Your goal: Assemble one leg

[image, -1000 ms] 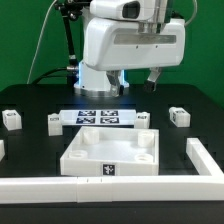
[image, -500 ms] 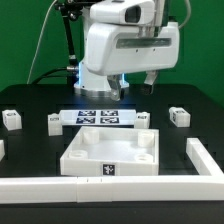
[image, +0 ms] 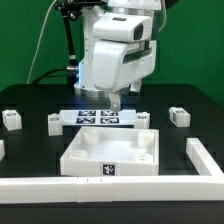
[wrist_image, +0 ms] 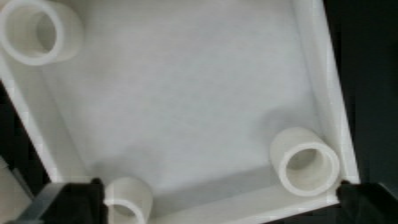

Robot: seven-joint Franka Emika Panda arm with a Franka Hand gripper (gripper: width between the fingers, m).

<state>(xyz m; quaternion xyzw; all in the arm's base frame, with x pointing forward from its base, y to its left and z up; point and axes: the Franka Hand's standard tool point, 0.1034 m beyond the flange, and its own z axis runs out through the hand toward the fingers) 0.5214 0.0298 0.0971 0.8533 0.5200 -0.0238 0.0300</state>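
Wrist view looks down on the panel (wrist_image: 178, 110), smooth matte white plastic with a raised rim and round corner sockets; the gripper (wrist_image: 214, 200) has its dark fingertips (wrist_image: 71, 205) spread wide with nothing between them. Exterior view shows it hanging over the marker board (image: 100, 116), behind the panel, on a black table (image: 35, 145) before a green backdrop (image: 30, 40). Chunky tagged legs stand free on either side, the nearest leg (image: 146, 117) near the marker board's right end in that view, and a white rail (image: 110, 187) bounds the front edge.

Glossy white arm (image: 120, 55), white end effector (wrist_image: 215, 193), black cable (image: 68, 40), blue base light (image: 78, 72)
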